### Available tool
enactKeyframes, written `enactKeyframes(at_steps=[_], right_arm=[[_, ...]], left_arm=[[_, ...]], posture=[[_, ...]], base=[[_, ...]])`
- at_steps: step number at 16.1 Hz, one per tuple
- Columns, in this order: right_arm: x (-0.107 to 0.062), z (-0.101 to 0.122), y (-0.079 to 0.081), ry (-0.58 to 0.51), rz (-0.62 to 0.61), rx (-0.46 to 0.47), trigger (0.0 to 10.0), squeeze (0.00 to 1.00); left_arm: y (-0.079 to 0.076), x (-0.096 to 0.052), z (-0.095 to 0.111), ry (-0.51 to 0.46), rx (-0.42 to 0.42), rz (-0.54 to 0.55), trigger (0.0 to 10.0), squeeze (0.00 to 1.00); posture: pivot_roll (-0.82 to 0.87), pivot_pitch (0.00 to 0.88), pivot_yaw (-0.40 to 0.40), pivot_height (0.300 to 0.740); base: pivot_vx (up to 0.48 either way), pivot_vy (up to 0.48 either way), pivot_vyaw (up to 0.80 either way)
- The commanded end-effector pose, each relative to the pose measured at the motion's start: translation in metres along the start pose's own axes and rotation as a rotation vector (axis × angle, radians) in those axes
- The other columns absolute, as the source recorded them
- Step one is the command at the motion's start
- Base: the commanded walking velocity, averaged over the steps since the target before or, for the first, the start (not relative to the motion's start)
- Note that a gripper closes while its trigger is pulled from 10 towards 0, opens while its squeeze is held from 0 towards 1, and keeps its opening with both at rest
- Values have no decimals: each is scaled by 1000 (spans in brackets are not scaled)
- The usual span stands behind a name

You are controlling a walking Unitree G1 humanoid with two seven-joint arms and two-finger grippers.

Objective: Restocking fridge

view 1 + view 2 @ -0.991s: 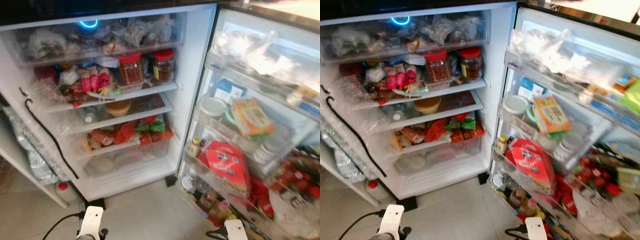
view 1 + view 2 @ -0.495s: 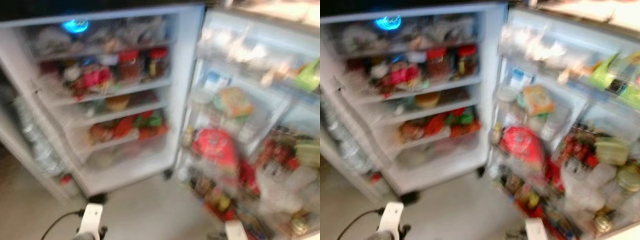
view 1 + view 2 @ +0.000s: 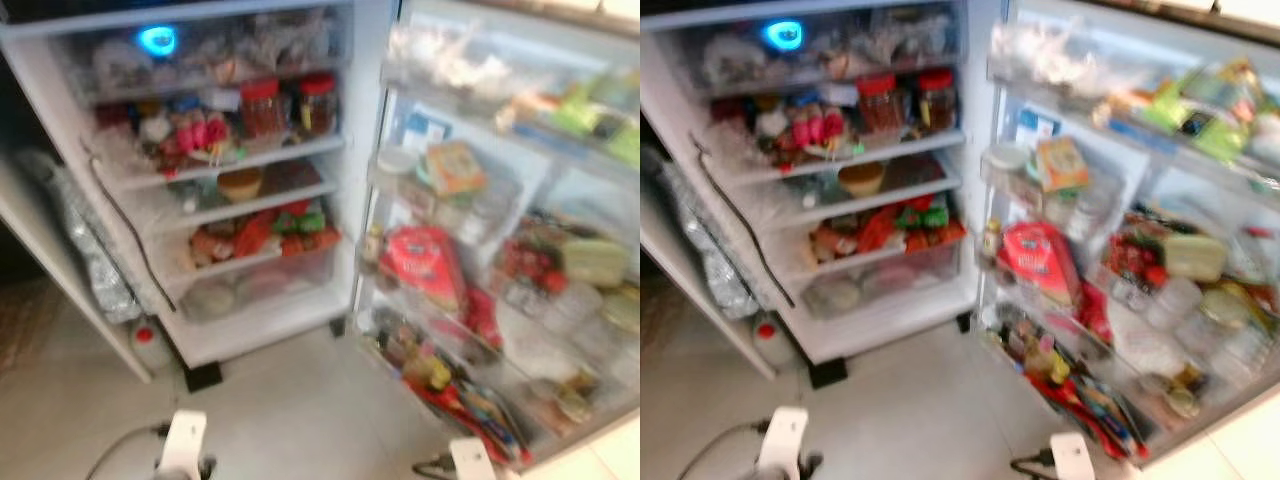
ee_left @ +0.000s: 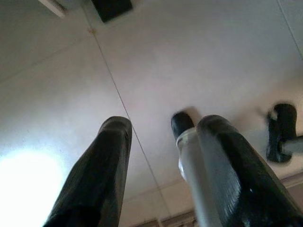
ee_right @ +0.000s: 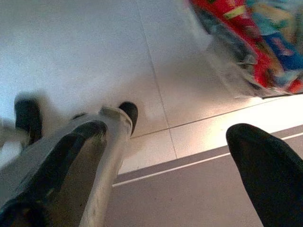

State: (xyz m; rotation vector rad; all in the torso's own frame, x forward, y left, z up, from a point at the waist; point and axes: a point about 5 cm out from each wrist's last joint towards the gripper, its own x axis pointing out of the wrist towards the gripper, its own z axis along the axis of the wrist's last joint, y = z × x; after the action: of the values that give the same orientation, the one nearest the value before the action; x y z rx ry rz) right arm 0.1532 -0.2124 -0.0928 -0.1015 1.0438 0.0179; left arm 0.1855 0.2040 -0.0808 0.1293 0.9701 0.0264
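Fridge (image 3: pixel 372 150) open, shelves crammed; jars (image 3: pixel 282 105) seemingly red-lidded.

Both eye views are soft with motion blur; labels on the fridge (image 3: pixel 200 190) shelves and in the open door (image 3: pixel 500 250) cannot be read, and the door's right end smears most. A blue-white light (image 3: pixel 158 40) glows near the fridge's top left corner, and the white interior is unevenly lit. The floor (image 3: pixel 290 410) is pale and dim. In the left wrist view a glare patch bleaches the floor tiles (image 4: pixel 23 179); the black fingers (image 4: pixel 99 175) are blurred, casting soft shadows.
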Motion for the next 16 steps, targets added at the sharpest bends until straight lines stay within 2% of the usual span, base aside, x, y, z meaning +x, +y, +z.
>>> enactKeyframes(at_steps=[1,4,12,16], right_arm=[[0,-4,3,11,9,1,10000,0],[0,-4,3,12,8,0,10000,0],[0,-3,2,1,-7,9,10000,0],[-1,-4,1,-1,-45,60,10000,0]], left_arm=[[5,1,5,-11,2,16,10000,0],[4,1,5,-11,0,16,10000,0],[5,1,6,-13,7,24,10000,0],[5,1,6,-14,7,25,10000,0]], posture=[[-132,0,-14,740],[-134,0,-15,740],[-146,0,-11,740],[-144,0,-10,740]], base=[[-296,0,0],[-303,0,0],[0,0,0],[0,0,0]])
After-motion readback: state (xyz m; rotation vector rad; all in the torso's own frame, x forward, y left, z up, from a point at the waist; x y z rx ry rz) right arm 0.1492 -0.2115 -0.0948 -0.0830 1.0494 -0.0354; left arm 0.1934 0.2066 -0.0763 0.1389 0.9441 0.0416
